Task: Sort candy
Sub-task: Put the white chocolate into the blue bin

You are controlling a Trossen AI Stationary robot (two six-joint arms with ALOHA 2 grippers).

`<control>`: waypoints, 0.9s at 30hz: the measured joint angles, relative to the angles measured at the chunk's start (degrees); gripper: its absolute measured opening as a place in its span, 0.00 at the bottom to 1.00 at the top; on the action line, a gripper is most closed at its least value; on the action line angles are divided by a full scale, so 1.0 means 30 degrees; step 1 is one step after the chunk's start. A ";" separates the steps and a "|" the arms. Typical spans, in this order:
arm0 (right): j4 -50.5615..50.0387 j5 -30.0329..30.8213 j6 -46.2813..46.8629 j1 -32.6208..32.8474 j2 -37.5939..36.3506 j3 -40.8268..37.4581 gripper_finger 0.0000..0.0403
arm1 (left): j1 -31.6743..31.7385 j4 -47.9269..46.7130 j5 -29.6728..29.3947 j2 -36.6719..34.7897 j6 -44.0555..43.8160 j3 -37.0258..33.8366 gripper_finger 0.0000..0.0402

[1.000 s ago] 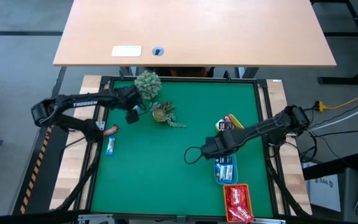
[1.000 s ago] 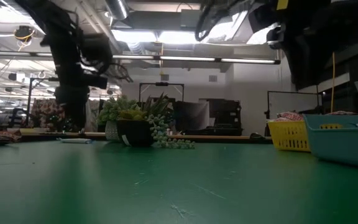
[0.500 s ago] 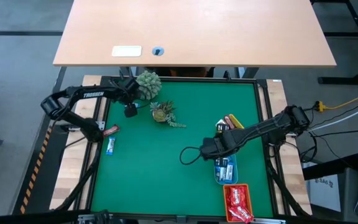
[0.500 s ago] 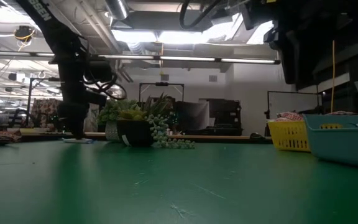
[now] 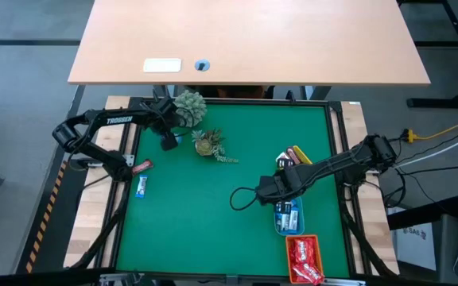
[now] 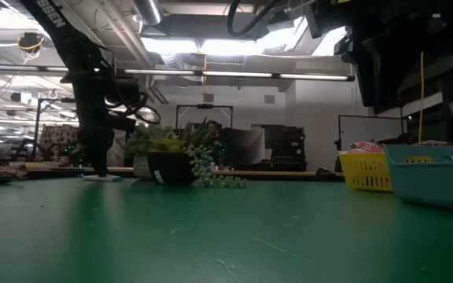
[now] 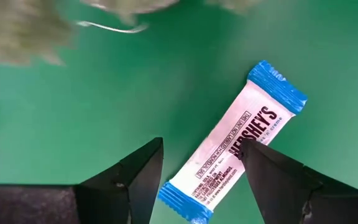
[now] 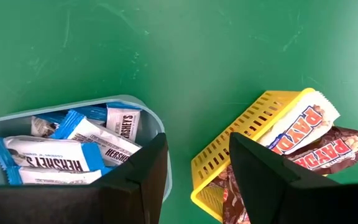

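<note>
A blue-and-white wrapped candy [image 7: 235, 146] lies flat on the green mat at the far left, beside two small plants [image 5: 189, 107]. My left gripper [image 7: 201, 144] points down over it, open, one finger on each long side of its near half. It also shows low over the mat in the high view [image 5: 168, 143] and the low view [image 6: 97, 169]. My right gripper [image 8: 197, 138] hangs open and empty above the gap between the blue tray [image 8: 160, 134] and the yellow tray [image 8: 241, 149]. A red packet [image 5: 140, 166] and another blue-and-white candy [image 5: 141, 187] lie at the mat's left edge. My left gripper comes at the candy from above, its fingers across the wrapper. One fingertip [image 7: 248, 152] overlaps the wrapper's long edge [image 7: 238, 142]. Whether it touches the wrapper, I cannot tell. The candy lies flat on the mat.
The blue tray [image 5: 287, 216] holds blue-and-white candies, the yellow tray [image 5: 296, 156] holds brown and white bars, and an orange tray [image 5: 304, 258] with red packets stands at the near right. The mat's middle is bare green. A wooden table [image 5: 245, 40] stands beyond the far edge.
My left gripper has come down to just above the mat beside the plants, and is still moving. The candies have not moved.
</note>
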 joint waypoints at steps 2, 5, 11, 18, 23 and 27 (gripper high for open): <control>0.0006 0.0000 0.0000 0.0000 0.0000 0.0000 0.43 | 0.0000 -0.0298 0.0916 0.0003 -0.0533 -0.0011 0.54; 0.0007 0.0000 0.0000 0.0000 0.0000 0.0000 0.43 | -0.0007 -0.0573 0.2342 0.0036 -0.1422 -0.0044 0.54; 0.0007 0.0000 -0.0007 0.0000 0.0000 0.0000 0.43 | -0.0011 -0.0702 0.4659 0.0058 -0.3355 -0.0080 0.54; 0.0007 0.0000 -0.0007 0.0000 0.0000 0.0000 0.43 | -0.0168 -0.0299 0.4537 0.0058 -0.4894 -0.0080 0.54; 0.0007 0.0000 -0.0007 0.0000 0.0000 0.0000 0.43 | -0.0168 0.0082 0.4423 0.0058 -0.5109 -0.0095 0.55; 0.0007 0.0000 -0.0007 0.0000 0.0000 0.0000 0.43 | -0.0168 0.0165 0.4426 0.0058 -0.5122 -0.0095 0.55</control>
